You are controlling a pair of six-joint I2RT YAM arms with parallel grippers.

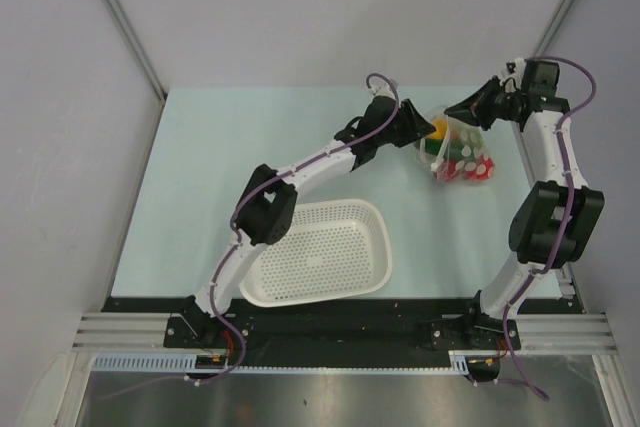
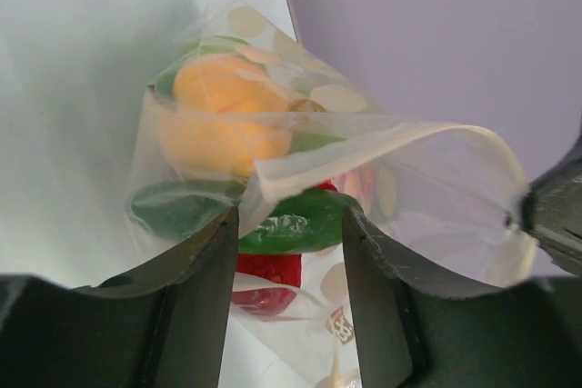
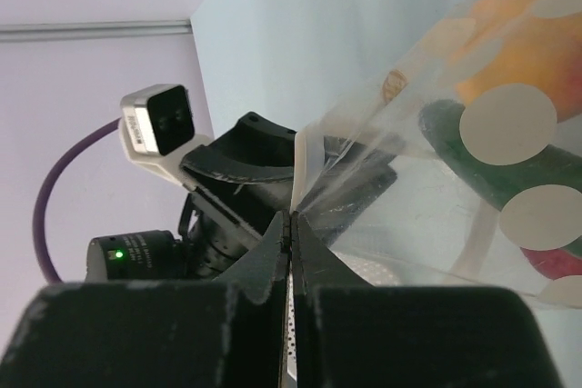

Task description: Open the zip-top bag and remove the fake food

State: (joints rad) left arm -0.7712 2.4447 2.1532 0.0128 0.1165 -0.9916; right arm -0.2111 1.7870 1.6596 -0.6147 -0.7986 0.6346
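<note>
Jaws clench tight on the right gripper [image 3: 291, 224], pinching one lip of the zip-top bag [image 2: 409, 165], which is held up just beyond the basket's [image 1: 372, 222] far right corner. Its mouth gapes with the fake food [image 2: 223, 124] inside (orange, green and red pieces). At that mouth the left gripper [image 2: 289, 220] has its jaws apart; whether they press anything I cannot tell. The bag's film lies between those jaws, so the next move is probably to close on the other lip and keep the bag open.
</note>
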